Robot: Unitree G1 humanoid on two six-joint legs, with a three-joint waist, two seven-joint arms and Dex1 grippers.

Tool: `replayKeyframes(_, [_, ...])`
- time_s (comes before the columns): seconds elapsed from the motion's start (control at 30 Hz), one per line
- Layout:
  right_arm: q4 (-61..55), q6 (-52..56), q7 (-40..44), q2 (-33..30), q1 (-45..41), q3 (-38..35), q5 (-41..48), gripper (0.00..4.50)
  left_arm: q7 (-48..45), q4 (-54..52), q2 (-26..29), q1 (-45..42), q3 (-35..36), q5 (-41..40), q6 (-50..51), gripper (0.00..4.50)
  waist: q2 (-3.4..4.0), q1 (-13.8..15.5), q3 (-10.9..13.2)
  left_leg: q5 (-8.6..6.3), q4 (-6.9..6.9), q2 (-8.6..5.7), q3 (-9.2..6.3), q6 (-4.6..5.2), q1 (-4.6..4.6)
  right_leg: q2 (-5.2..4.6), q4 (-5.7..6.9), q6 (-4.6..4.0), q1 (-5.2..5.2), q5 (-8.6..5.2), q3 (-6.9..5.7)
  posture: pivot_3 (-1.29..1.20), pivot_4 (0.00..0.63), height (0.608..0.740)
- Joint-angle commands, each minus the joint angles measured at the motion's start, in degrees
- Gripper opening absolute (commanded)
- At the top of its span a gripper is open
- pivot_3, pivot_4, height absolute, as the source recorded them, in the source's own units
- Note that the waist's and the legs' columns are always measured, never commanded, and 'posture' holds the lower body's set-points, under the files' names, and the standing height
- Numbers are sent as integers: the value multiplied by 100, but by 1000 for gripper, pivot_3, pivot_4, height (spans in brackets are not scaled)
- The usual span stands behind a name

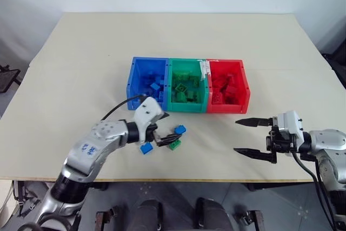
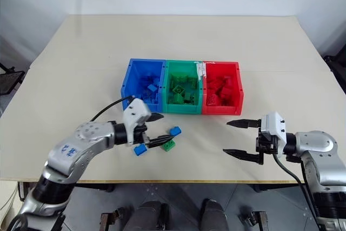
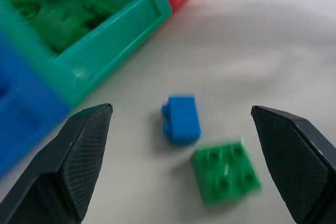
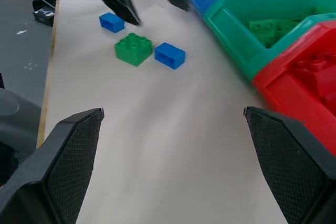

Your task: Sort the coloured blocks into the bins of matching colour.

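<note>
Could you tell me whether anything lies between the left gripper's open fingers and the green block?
Nothing visible blocks it. The left gripper is open around a blue block and the green block, both on bare table.

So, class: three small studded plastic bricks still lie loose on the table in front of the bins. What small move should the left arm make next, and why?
Probably ease the open left gripper forward and close on the small blue plastic brick: it sits between the spread fingers, beside the green studded brick.

blurred: blue block [image 3: 181, 119] | cut off: blue bin [image 3: 21, 114] | count unclear: red bin [image 1: 242, 87] blocks
</note>
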Motion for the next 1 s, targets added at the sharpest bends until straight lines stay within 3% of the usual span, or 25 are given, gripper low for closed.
replayKeyframes(0.03, [-346, 70, -113, -25, 132, -156, 166, 4461, 419, 175, -225, -453, -274, 254, 717, 4500, -1, 0, 1, 0, 1, 0, 0, 0, -1, 1, 0, 0, 0, 0, 0, 0, 150, 740])
replayKeyframes(0.4, [-755, 101, -434, 49, 457, -182, 231, 4461, 505, 949, -607, -1304, -1059, 771, 1120, 4500, -2, 22, 1, 3, 2, 0, -4, -2, -2, 4, -2, 0, 1, 0, -1, 0, 150, 740])
replayKeyframes(0.5, [-817, 125, -462, 14, 506, -186, 253, 4500, 306, 891, -435, -1340, -1276, 817, 1169, 3912, -2, 12, 1, 3, 3, -1, -4, -2, -2, 4, -2, 1, 2, 0, 0, 0, 150, 740])
replayKeyframes(0.8, [-732, 82, -373, -51, 459, -203, 268, 4500, 153, 809, -377, -1232, -1277, 833, 1187, 1120, -2, 12, 1, 4, 3, 0, -5, -3, -1, 5, -2, 0, 3, 0, 0, 0, 150, 740])
replayKeyframes(0.83, [-722, 83, -375, -47, 447, -193, 262, 4500, 158, 808, -402, -1213, -1223, 818, 1163, 922, -2, 12, 1, 3, 3, 0, -5, -3, -1, 5, -2, 0, 3, 0, 0, 0, 150, 740])
replayKeyframes(1.0, [-530, -48, -413, 31, 339, -190, 203, 4500, 96, 716, -526, -1066, -687, 672, 718, 923, -2, 7, 1, 4, 4, 0, -5, -2, -1, 5, -2, 0, 3, 0, 0, 0, 150, 740])
